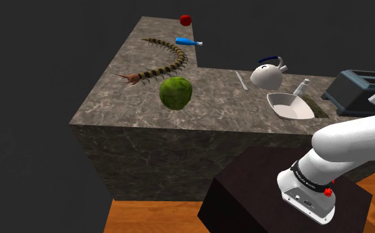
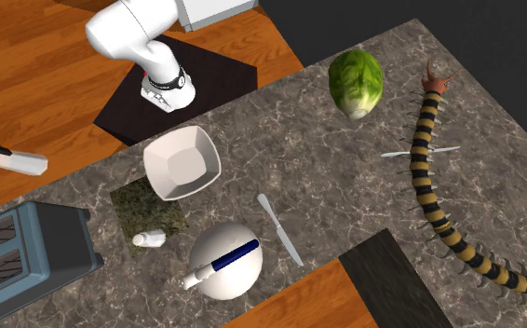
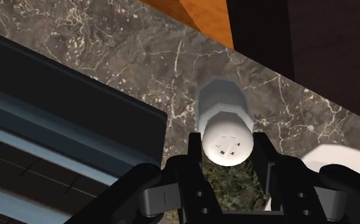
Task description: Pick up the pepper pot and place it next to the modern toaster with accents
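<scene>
Second exterior view, left to right. Toaster (image 2: pixel 24 247), dark grey, sits at the end of the stone counter (image 2: pixel 345 186). Just beside it is another shaker, drawn white, on the edge of a dark green mat (image 2: pixel 141 207). Whether it stands or lies there I cannot tell from this side. Next come a white bowl (image 2: pixel 182 164) at the mat's corner, a white kettle (image 2: pixel 226 263), a knife (image 2: pixel 280 228), a green cabbage (image 2: pixel 357 82), and a striped toy centipede (image 2: pixel 429 149) far over.

Wrist view: gripper (image 3: pixel 228 151) looks down on the pot's holed cap. Fingers (image 3: pixel 194 159) are apart, one on either side of the cap, clamped on the pot. Contact is clear: in the second exterior view the pot sits in the gripper at the left edge, so the hand is right at it.

Judgement: pick already made. To do such a pick well:
- come straight down with the cap centred between the fingers
- mind the toaster wall on one side and the bowl rim on the other
- grip the body below the cap
- lift clear before shifting
</scene>
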